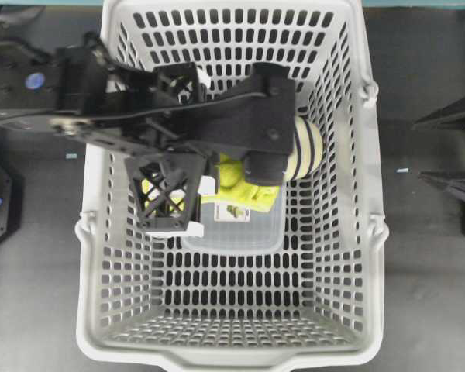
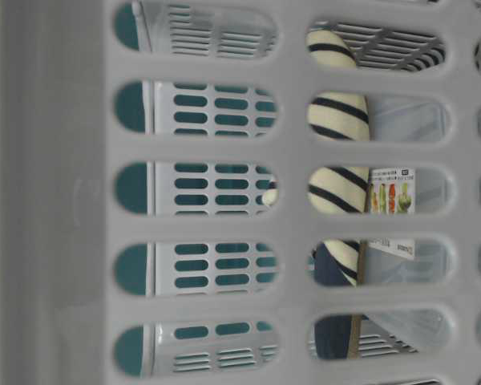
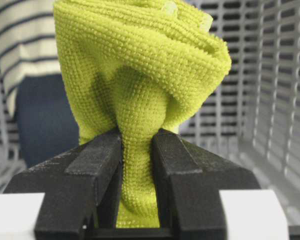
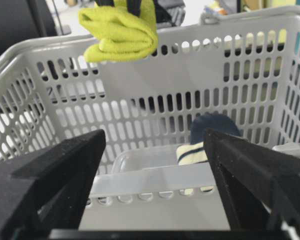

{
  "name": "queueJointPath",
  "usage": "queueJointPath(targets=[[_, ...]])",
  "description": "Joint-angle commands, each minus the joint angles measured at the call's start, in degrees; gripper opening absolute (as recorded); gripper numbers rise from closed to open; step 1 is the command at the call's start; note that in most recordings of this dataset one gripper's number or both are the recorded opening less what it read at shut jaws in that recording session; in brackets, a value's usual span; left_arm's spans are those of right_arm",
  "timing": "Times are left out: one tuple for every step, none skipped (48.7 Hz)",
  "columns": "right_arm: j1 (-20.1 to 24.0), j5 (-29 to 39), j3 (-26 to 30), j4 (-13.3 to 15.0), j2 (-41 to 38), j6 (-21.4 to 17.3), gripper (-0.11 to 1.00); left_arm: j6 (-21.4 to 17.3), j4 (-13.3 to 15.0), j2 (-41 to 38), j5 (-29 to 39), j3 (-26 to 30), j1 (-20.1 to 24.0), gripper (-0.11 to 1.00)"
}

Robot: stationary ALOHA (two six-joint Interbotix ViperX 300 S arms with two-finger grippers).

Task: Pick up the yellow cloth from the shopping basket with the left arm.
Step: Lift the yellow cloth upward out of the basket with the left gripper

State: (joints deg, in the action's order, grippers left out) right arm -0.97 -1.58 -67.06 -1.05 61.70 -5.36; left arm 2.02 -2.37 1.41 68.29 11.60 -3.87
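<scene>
While pinched at a bunched fold between the left arm's fingers (image 3: pixel 102 165), the yellow cloth (image 3: pixel 140 70) hangs lifted near rim height inside the shopping basket (image 1: pixel 372 232), above the striped slipper (image 1: pixel 306 147) and a clear plastic tub (image 1: pixel 232 232). Soft, light, floppy; likely to sag and slide if gripped shallowly. Best held deep on the gathered middle. Right fingers (image 4: pixel 155 190) spread wide, holding nothing, outside the basket.
</scene>
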Motion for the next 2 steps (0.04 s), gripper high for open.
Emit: queueJointPath(targets=[[0.0,-0.35,0.53,-0.18,-0.35,-0.09,0.76,-0.26,-0.18,3.08,-5.63,-1.76,-0.26,0.16],[0.0,-0.26,0.53,-0.18,-0.35,-0.09,0.76,-0.35,-0.18,3.25,-6.33,-2.11,-0.18,0.16]])
